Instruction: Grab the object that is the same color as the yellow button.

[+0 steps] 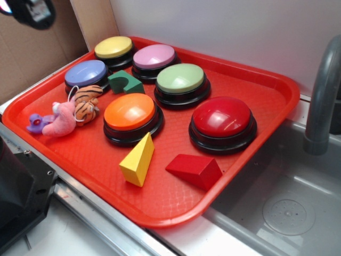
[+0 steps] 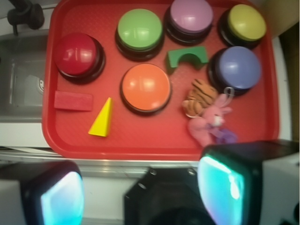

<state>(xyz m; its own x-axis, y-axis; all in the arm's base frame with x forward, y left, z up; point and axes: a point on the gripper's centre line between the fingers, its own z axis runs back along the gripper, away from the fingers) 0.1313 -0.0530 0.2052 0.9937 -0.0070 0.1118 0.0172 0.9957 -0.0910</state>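
Note:
The yellow wedge block [image 1: 138,160] lies on the red tray [image 1: 266,101] near its front edge, left of the red wedge; in the wrist view the block [image 2: 102,120] is at lower left. The yellow button [image 1: 113,47] stands at the tray's far left corner, and shows at the wrist view's top right [image 2: 246,21]. My gripper [image 2: 140,187] is open and empty, high up and short of the tray's near edge, its fingers [image 2: 61,197] wide apart. A black part of the arm [image 1: 32,12] shows at the exterior view's top left.
On the tray: orange [image 1: 129,112], red [image 1: 221,117], green [image 1: 180,79], pink [image 1: 154,56] and blue [image 1: 86,73] buttons, a red wedge [image 1: 195,169], a green arch [image 1: 124,82], plush toys [image 1: 69,113]. A sink with a grey tap [image 1: 322,96] lies right. The black robot base [image 1: 21,192] is at front left.

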